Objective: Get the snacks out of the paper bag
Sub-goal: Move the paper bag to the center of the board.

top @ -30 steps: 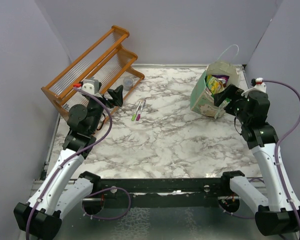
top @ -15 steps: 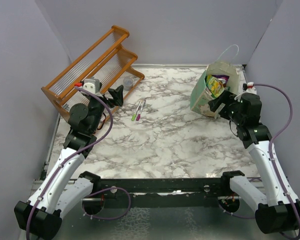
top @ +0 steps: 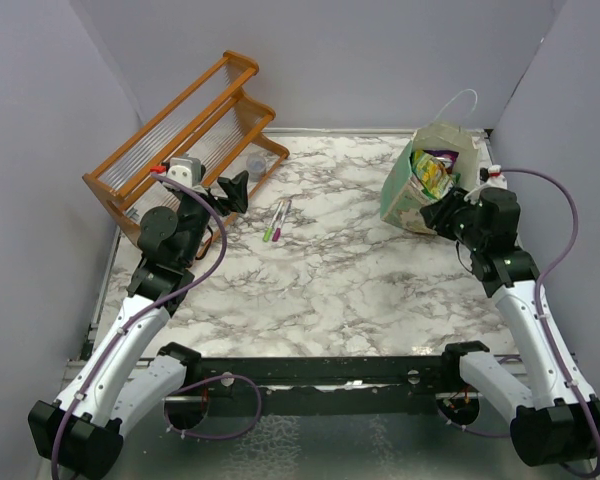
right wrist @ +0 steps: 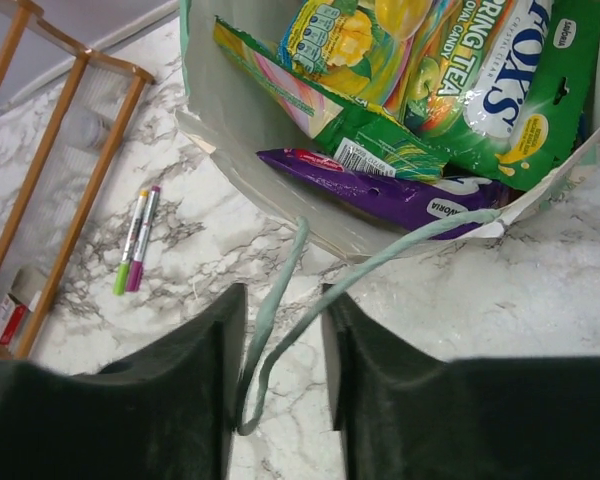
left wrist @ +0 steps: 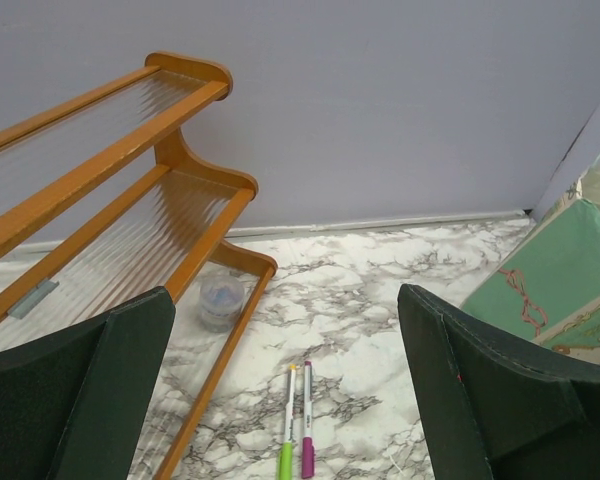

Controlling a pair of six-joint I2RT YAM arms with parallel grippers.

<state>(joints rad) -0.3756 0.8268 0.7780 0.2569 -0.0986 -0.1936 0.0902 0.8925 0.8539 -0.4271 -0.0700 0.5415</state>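
Pale-green patterned paper bag [right wrist: 230, 130] rests tilted on the marble worktop [right wrist: 480, 330], exposing the glossy candy packets [right wrist: 460, 80] inside to the right pincer [right wrist: 282, 295]. That pincer is narrowly parted astride the bag's cord handle [right wrist: 380, 255]. The left pincer [left wrist: 285, 295] is wide open and empty.

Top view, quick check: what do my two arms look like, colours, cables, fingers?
Both the left arm and the right arm have white shells on the long links, with black joints, bases and wrists. A thin purple cable runs loosely along each one. A small red tip shows near each wrist. The fingers are broad, flat, dark green-black plates.
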